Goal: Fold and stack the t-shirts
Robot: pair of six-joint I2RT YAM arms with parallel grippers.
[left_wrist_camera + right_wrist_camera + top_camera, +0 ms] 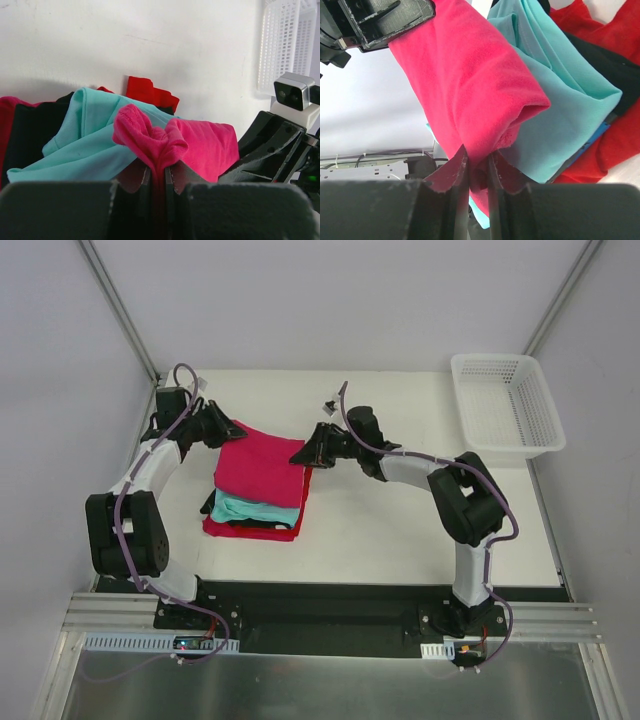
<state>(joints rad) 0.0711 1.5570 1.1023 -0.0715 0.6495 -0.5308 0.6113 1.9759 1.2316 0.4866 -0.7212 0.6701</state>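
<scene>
two grippers (228,432) (300,455) — tight on pink t-shirt (262,465)

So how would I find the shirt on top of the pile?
On the white table, left of the middle, lies a pile of folded shirts. The top one is the magenta-pink t-shirt. Only it is pinched by the left gripper and the right gripper, above the teal t-shirt and red t-shirt.

Table (400,530): white | lying on it: red t-shirt (222,528), mesh basket (490,358), black t-shirt (328,405)
</scene>
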